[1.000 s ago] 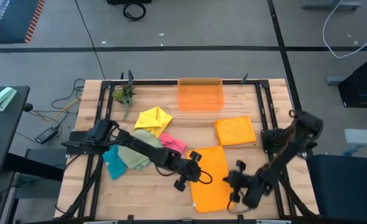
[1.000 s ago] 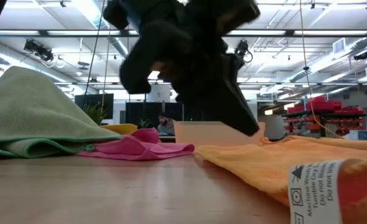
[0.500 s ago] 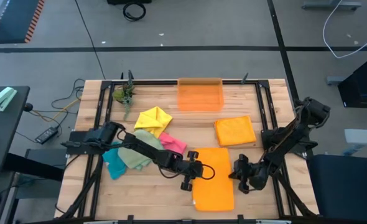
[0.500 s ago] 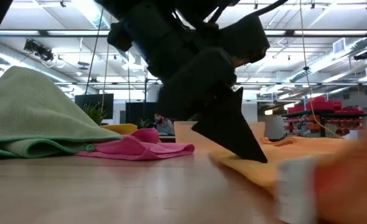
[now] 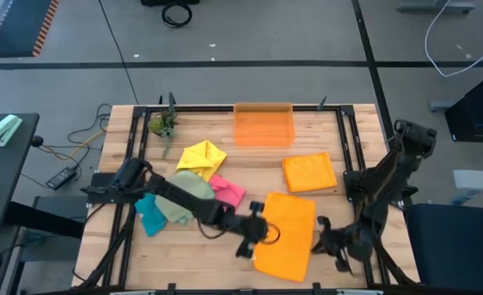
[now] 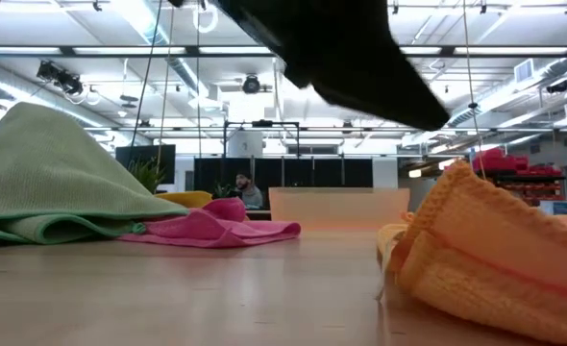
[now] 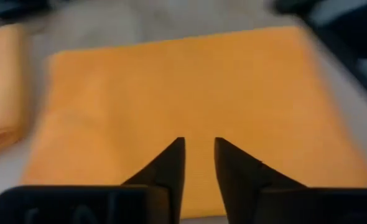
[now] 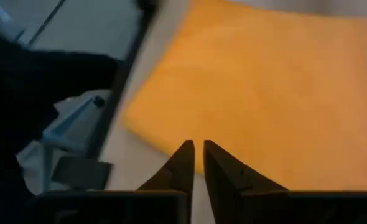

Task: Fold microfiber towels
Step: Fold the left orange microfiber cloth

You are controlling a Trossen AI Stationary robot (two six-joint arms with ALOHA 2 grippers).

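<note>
A folded orange microfiber towel (image 5: pixel 286 236) lies flat on the table near its front edge; the low view shows its near edge (image 6: pixel 476 252) in thick bunched layers. My left gripper (image 5: pixel 256 238) hovers at the towel's left edge, slightly open (image 7: pixel 199 144), with nothing between its fingers. My right gripper (image 5: pixel 328 239) hovers just off the towel's right edge, open by a narrow slit (image 8: pixel 198 147), also with nothing in it. A second folded orange towel (image 5: pixel 309 172) lies farther back. Yellow (image 5: pixel 202 156), pink (image 5: pixel 227 190), sage green (image 5: pixel 182 197) and teal (image 5: pixel 150 216) towels lie in a loose heap at the left.
A translucent orange bin (image 5: pixel 264 124) stands at the far edge in the middle, with a small plant (image 5: pixel 164 124) at the far left corner. The black frame rail (image 5: pixel 349 156) runs along the table's right side beside my right arm. Bare wood shows between the heap and the front edge.
Both grippers have risen off the orange towel; the finger that pointed down onto it in the low view is now lifted well above it. My right gripper has gone toward the table's right edge. The towel now lies wider and slightly turned, its near edge bunched up.
</note>
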